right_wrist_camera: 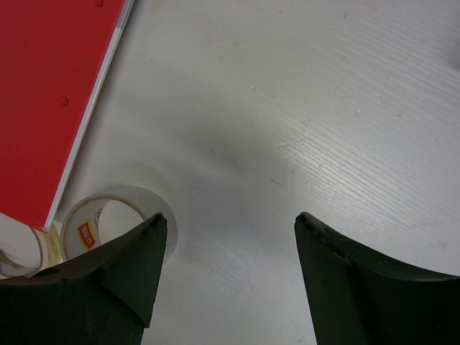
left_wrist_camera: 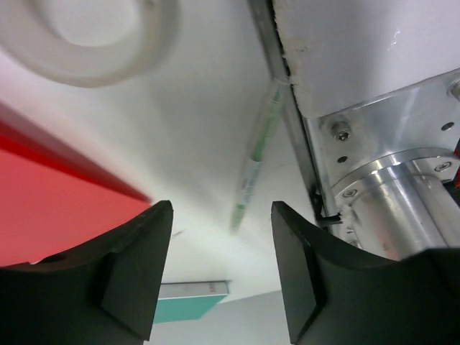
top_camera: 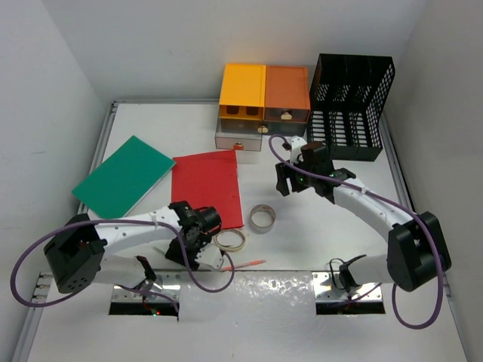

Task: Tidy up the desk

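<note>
Tidying looks barely begun: the desk (top_camera: 302, 249) spreads under and all round the red folder (top_camera: 207, 188). Just nearside of the folder, the left gripper (left_wrist_camera: 223, 215) stands partly open and empty above a pen (left_wrist_camera: 255, 162), likely the next pick; it needs lowering astride it. Right of the folder, the right gripper (right_wrist_camera: 230, 223) gapes empty beside a tape roll (right_wrist_camera: 90, 233), its red label unreadable

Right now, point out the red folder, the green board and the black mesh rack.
red folder (top_camera: 205, 187): top external view, centre of its cover.
green board (top_camera: 124, 175): top external view, centre of its face.
black mesh rack (top_camera: 355, 79): top external view, its upright mesh wall.
</note>
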